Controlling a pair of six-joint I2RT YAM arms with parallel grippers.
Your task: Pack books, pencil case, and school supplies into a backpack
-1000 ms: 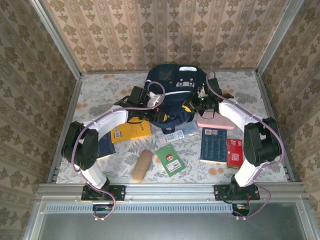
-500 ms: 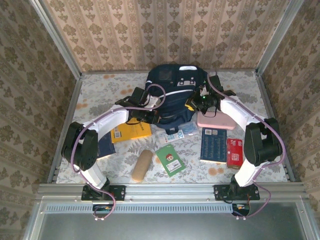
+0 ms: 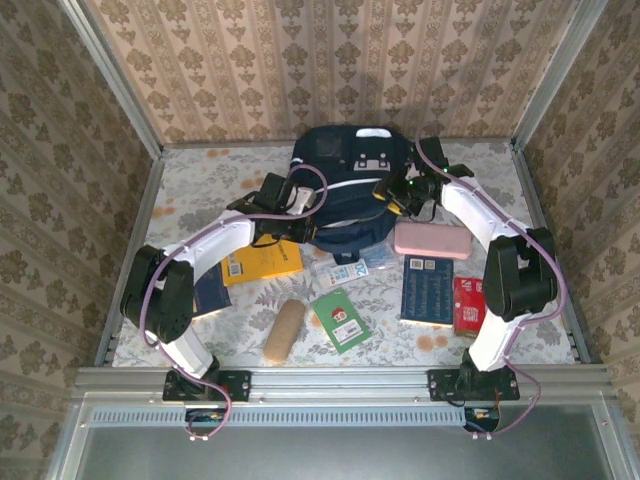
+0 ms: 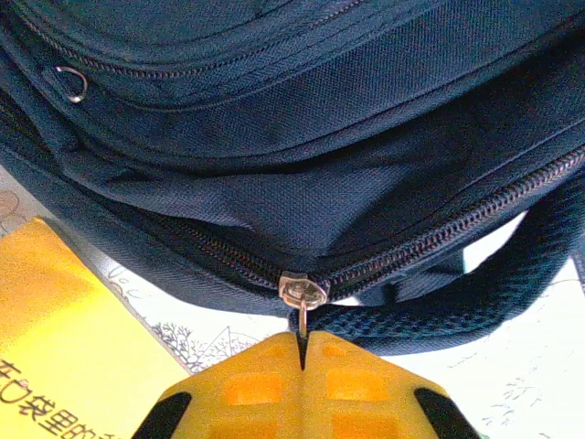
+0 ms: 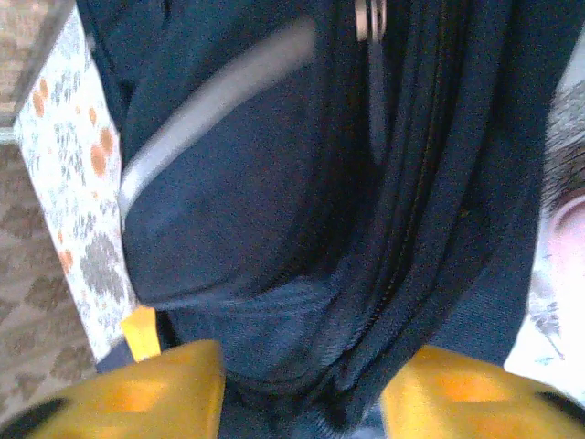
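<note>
The backpack is dark navy fabric with white stripes

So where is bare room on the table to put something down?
Bare table lies far left, between the backpack and the table's left edge. From the yellow book to the red pack it is crowded.

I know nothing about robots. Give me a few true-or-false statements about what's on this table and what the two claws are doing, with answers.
1. The left gripper is pinched shut on the zipper pull of the backpack. True.
2. The pink box is inside the backpack. False: it lies on the table beside the backpack.
3. The right gripper is open. True.
4. The tan roll lies on the yellow book. False: it lies on the table, apart from it.
</note>
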